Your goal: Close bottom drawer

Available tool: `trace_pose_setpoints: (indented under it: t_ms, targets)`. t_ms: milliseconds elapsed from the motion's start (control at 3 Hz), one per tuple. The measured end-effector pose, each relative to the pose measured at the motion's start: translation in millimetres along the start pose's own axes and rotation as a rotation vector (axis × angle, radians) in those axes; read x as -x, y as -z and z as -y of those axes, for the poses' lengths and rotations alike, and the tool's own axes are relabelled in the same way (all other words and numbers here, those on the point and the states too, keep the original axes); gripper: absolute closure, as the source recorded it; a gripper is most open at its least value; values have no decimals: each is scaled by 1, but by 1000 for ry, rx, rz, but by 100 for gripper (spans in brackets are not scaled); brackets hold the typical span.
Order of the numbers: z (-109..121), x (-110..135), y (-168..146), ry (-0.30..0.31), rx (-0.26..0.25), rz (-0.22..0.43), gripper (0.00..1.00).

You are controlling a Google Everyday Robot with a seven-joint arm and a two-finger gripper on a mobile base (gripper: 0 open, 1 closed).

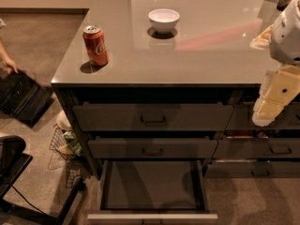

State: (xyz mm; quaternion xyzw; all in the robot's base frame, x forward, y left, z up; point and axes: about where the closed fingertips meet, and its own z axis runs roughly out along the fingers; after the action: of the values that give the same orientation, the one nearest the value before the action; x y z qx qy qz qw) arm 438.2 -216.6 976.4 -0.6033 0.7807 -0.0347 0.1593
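The bottom drawer (152, 185) is pulled far out from the left stack, showing its flat dark empty inside; its front edge (152, 216) lies along the bottom of the view and its handle is cut off there. The two drawers above it, the top one (153, 117) and the middle one (153, 148), are pushed in. My gripper (273, 104), cream and white, hangs at the far right, in front of the right-hand drawer stack above countertop height, well to the right of and above the open drawer.
On the grey countertop (201, 55) stand a red soda can (95, 45) near the left edge and a white bowl (163, 20) at the back. A wire basket (63, 146) sits on the floor left of the cabinet. A person's hand (7, 62) and a dark object (21, 97) are at far left.
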Motion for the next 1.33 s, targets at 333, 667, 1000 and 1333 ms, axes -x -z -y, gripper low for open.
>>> trace_pose_setpoints:
  t_ms: [333, 667, 1000, 1333]
  targets:
    - [0, 1, 0, 0, -10, 5, 0]
    - [-3, -4, -15, -14, -27, 36, 0]
    - [-38, -14, -59, -9, -9, 148, 0]
    - [-85, -31, -134, -43, 41, 310, 0]
